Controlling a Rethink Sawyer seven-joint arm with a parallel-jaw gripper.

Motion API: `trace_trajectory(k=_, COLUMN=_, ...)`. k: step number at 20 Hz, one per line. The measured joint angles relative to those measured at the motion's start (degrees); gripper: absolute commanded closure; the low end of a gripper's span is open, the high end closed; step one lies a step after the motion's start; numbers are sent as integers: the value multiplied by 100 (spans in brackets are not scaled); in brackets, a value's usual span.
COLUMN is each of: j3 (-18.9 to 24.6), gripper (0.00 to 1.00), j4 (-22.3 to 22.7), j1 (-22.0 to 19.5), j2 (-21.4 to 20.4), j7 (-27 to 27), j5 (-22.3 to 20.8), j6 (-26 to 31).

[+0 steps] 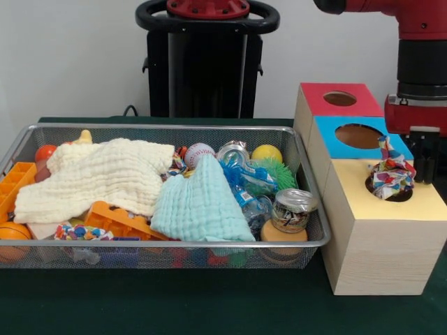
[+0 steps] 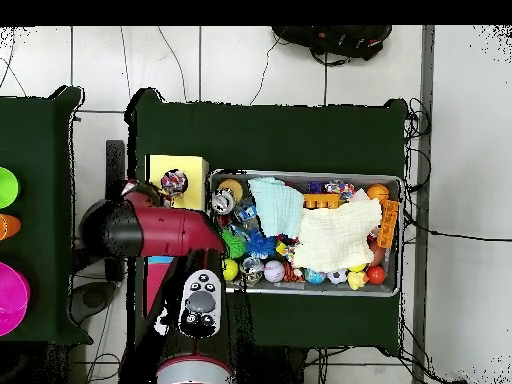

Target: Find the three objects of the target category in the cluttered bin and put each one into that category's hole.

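One bin: we are seeing the wire mesh basket (image 1: 21,143) sitting at the left of the front view, crowded to the rim.
Bin, left end: orange plastic blocks (image 1: 15,183) are lying against the left wall, with an orange ball (image 1: 12,237) at the near corner.
Bin, left of middle: a cream cloth (image 1: 98,174) is spreading over the clutter; just before it, by the near wall, a crumpled colourful bundle (image 1: 84,232) is lying half buried.
Bin, middle: a pale green cloth (image 1: 199,206) is draping in a peak, with a baseball (image 1: 198,153) behind it.
Bin, right end: a yellow ball (image 1: 267,153), a spiky green ball (image 1: 279,173) and a tin can (image 1: 293,209) are crowding together.
Boxes: three wooden boxes are standing in a row just right of the bin, red-topped box (image 1: 318,105) farthest, blue-topped box (image 1: 328,132) in the middle, yellow-topped box (image 1: 419,199) nearest.
Blue hole (image 1: 359,136): it is showing open.
Crumpled colourful bundle at the boxes (image 1: 391,174): it is sitting in the yellow-topped box's hole, sticking up above the top panel.
Gripper (image 1: 421,157): it is hanging just right of that bundle, over the yellow top; we cannot tell how far it is open or whether it has hold of anything.
Overhead view: the red arm (image 2: 165,230) is covering most of the boxes.
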Motion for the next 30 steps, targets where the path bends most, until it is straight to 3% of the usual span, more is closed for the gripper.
trace_trajectory(k=5, j3=241, gripper=100, j4=-6, j1=-263, j2=-32, j7=0, j5=1, j6=248)
trace_trajectory(k=16, j3=341, gripper=100, j4=-163, j1=-493, j2=8, j7=0, j5=-1, j6=613)
trace_trajectory(k=30, j3=396, gripper=100, j4=-194, j1=-959, j2=121, j7=0, j5=-19, j6=617)
